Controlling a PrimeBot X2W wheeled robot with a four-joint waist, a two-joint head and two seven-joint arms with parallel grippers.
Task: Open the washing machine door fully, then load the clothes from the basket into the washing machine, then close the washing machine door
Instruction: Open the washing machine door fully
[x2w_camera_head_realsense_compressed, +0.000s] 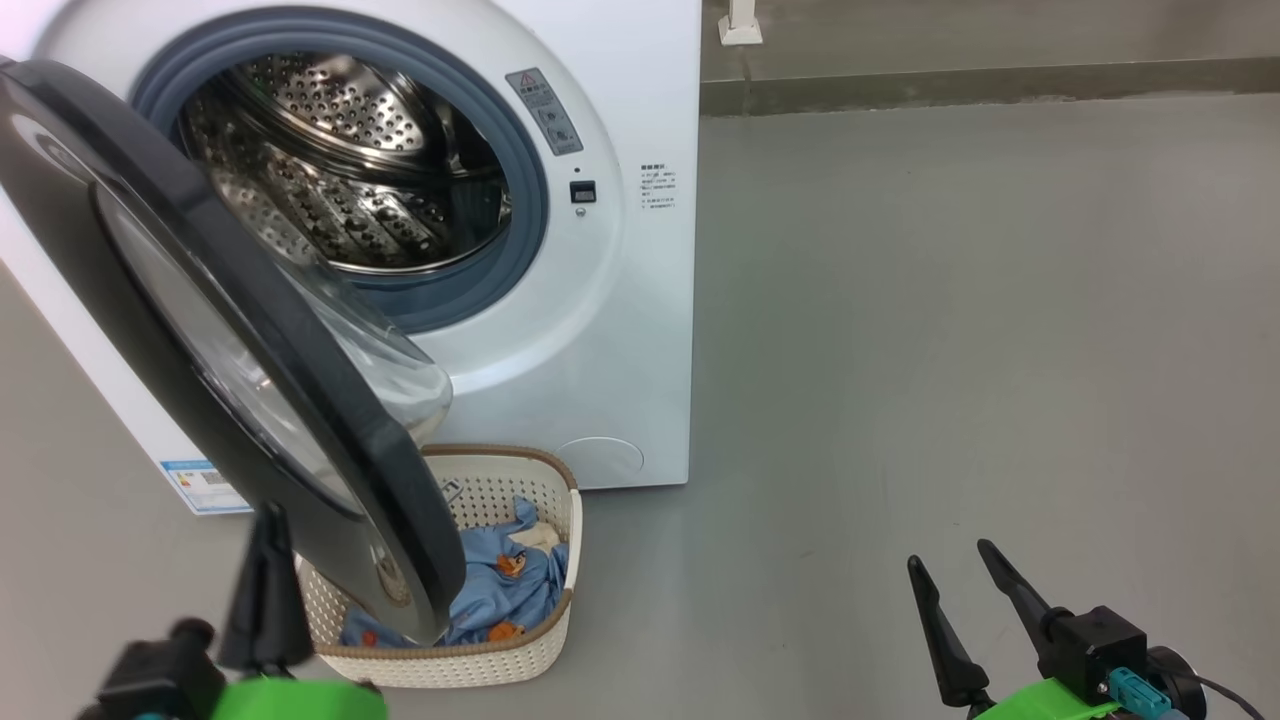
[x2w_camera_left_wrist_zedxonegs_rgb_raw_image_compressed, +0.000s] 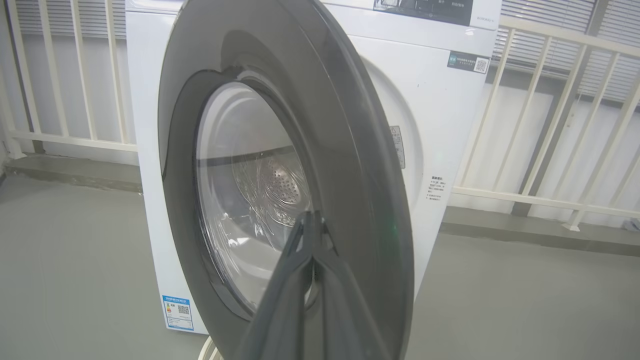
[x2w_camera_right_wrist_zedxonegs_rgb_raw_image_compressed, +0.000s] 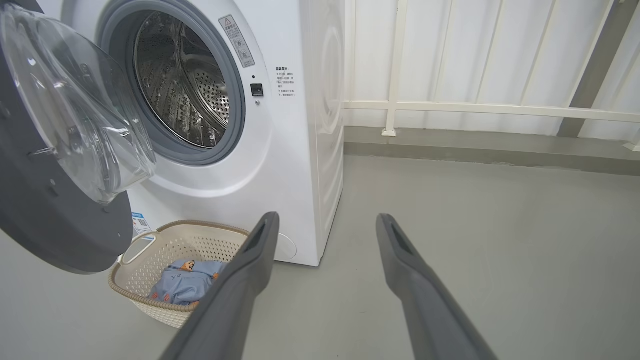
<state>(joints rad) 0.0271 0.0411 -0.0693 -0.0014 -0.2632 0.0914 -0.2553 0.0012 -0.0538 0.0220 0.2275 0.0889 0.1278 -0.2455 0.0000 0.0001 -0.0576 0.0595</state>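
The washing machine (x2w_camera_head_realsense_compressed: 620, 300) stands at the left with its steel drum (x2w_camera_head_realsense_compressed: 340, 170) showing. The washing machine door (x2w_camera_head_realsense_compressed: 300, 370) hangs partly open and swings out over the basket (x2w_camera_head_realsense_compressed: 480, 660). The basket sits on the floor against the machine's front, and the light-blue clothes (x2w_camera_head_realsense_compressed: 500, 590) lie inside it. My left gripper (x2w_camera_head_realsense_compressed: 268, 520) is shut with nothing between its fingers. It points at the door's outer face (x2w_camera_left_wrist_zedxonegs_rgb_raw_image_compressed: 350, 150), and its tips (x2w_camera_left_wrist_zedxonegs_rgb_raw_image_compressed: 310, 220) are close before the glass. My right gripper (x2w_camera_head_realsense_compressed: 950, 558) stands open over bare floor, to the right of the basket (x2w_camera_right_wrist_zedxonegs_rgb_raw_image_compressed: 175, 245) and the clothes (x2w_camera_right_wrist_zedxonegs_rgb_raw_image_compressed: 185, 282).
A low concrete curb (x2w_camera_head_realsense_compressed: 950, 85) and a white railing (x2w_camera_right_wrist_zedxonegs_rgb_raw_image_compressed: 450, 107) run behind and beside the machine. Grey floor (x2w_camera_head_realsense_compressed: 950, 350) spreads wide to the right of the machine. The door's glass bowl (x2w_camera_right_wrist_zedxonegs_rgb_raw_image_compressed: 85, 120) bulges toward the drum opening.
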